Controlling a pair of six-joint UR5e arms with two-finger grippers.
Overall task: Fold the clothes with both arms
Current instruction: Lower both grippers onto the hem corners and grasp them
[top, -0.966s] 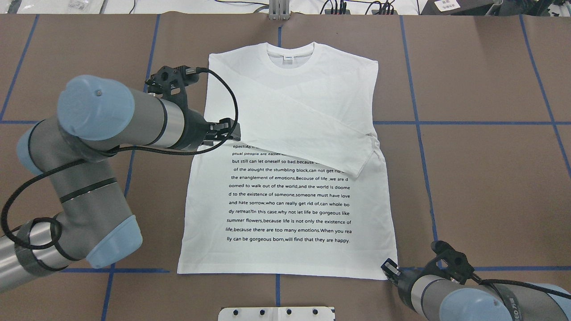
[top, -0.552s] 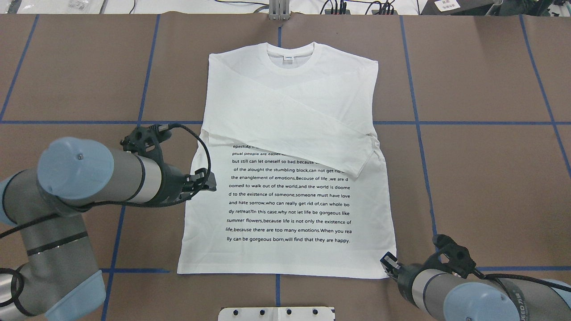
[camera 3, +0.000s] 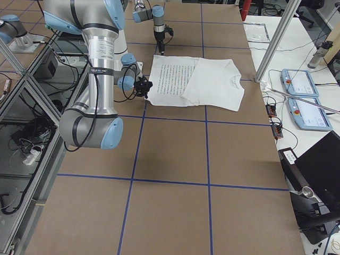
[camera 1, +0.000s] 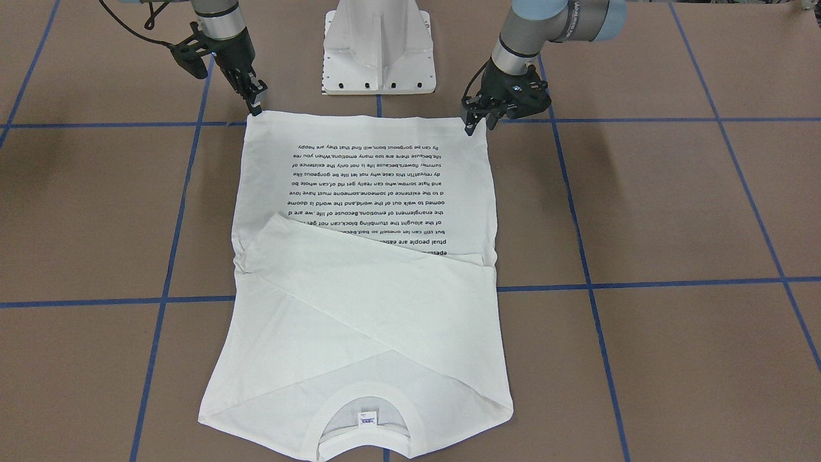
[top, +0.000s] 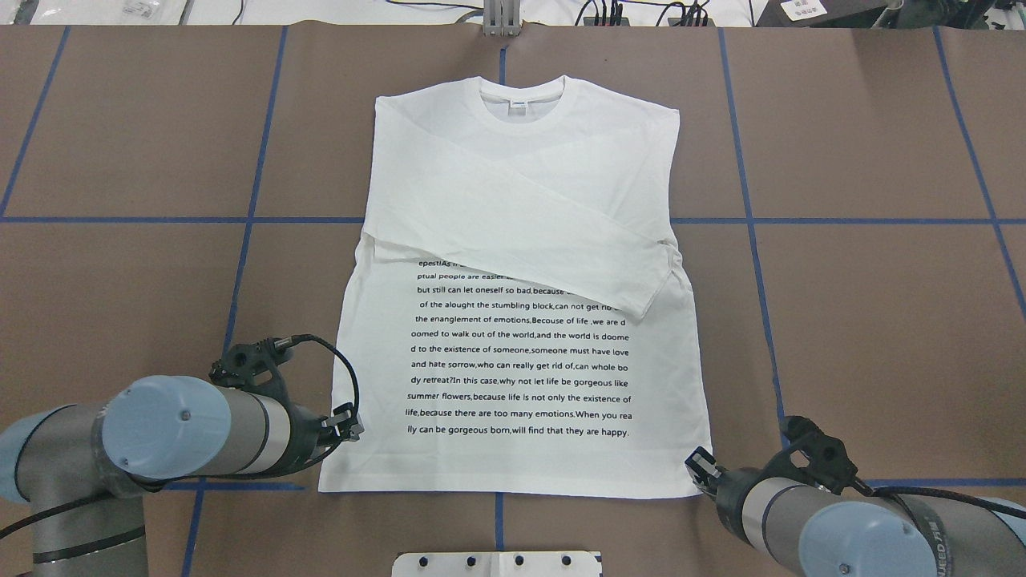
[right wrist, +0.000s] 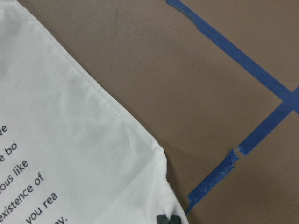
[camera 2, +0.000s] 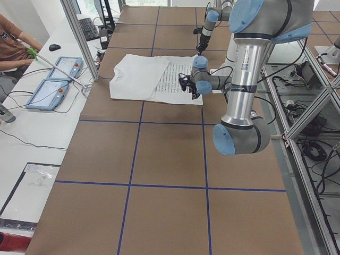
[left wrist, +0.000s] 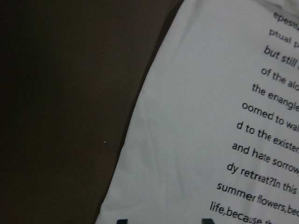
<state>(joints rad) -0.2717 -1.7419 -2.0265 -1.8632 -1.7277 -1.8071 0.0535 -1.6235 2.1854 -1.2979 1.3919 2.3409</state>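
Readying hem pick-up, by the look of it; shirt flat on table, long axis near-to-far, collar far, hem near, both sleeves crossed over chest; left gripper above shirt's left side edge, fingers spread, near-left hem corner just nearer robot than it; right gripper at near-right hem corner, tips close together, cannot tell whether cloth caught between; each arm nearest own corner; fold likely runs hem toward collar.
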